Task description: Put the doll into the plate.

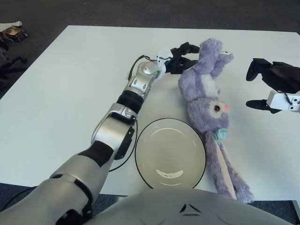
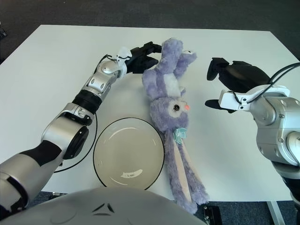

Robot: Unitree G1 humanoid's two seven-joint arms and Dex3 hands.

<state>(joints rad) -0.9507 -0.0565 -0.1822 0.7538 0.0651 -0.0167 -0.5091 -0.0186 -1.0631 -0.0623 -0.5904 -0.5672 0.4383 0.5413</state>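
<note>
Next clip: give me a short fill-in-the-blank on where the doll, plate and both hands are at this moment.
1. The purple doll lies on the table, to the ____ of the plate.
2. The plate holds ____.
3. The ____ hand is at the doll's far end.
4. The right hand shows right of the doll, its fingers open and holding ____.

Missing words: right; nothing; left; nothing
</note>
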